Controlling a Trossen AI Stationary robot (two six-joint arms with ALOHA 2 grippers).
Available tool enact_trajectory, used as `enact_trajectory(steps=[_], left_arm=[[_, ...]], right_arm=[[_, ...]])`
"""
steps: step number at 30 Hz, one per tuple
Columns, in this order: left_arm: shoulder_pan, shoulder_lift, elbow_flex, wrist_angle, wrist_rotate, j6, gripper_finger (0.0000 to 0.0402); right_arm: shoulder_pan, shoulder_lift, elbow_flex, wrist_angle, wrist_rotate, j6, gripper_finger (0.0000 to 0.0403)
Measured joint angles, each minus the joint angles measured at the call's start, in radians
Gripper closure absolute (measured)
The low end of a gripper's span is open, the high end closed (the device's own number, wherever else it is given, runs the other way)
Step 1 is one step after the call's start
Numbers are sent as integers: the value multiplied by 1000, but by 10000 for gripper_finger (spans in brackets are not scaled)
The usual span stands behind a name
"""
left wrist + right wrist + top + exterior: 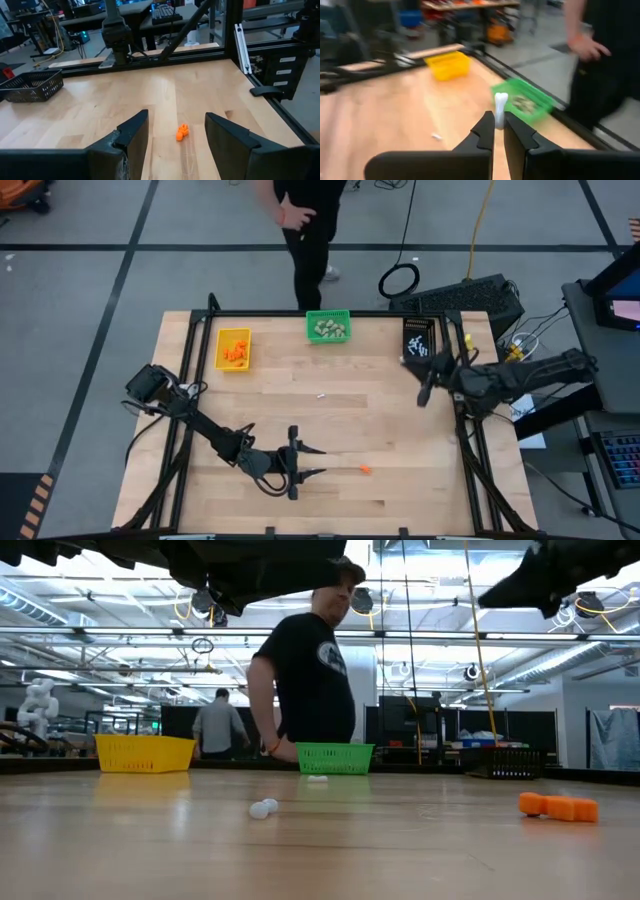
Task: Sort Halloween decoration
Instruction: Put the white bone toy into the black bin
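One bright orange bit (366,470) lies on the wooden table, just ahead of my left gripper (312,461), which is open and well above the near part of the table. In the left wrist view the orange bit (182,132) sits between and just beyond the open fingers. My right gripper (424,392) hovers near the black bin (419,340), shut on a thin white stick (500,106). A small white piece (322,395) rests on the table's middle, and it also shows in the low view as a white piece (264,808). My right gripper (499,131) pinches the white stick between its two fingers by the lower end (499,119). The knobbed upper end (500,99) sticks out beyond the fingertips. The stick is lifted clear of the table.
The yellow bin (234,348) with orange bits, the green bin (329,328) with beige lumps and the black bin stand along the far edge. A person in black (308,225) stands beyond that edge. Metal frame rails (470,440) border the table.
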Motion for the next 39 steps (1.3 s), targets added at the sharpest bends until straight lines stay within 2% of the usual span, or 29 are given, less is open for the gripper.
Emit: enact_trajectory(steps=[4,14,20,25,31,39], left_arm=[[0,0,0,1,0,0,208],[1,0,0,26,7,23,208],[1,-3,0,31,23,24,208],[1,-3,0,30,27,24,208],[0,-3,0,30,27,24,208],[0,-3,0,30,28,24,208]], right_arm=[[-112,13,69,-167,3,81,395],[-452,127,146,-402,-32,134,395],[-657,275,146,-432,-202,133,395],[-797,408,146,-418,-292,101,395],[-924,552,146,-400,-324,56,395],[-999,693,146,-361,-353,24,395]])
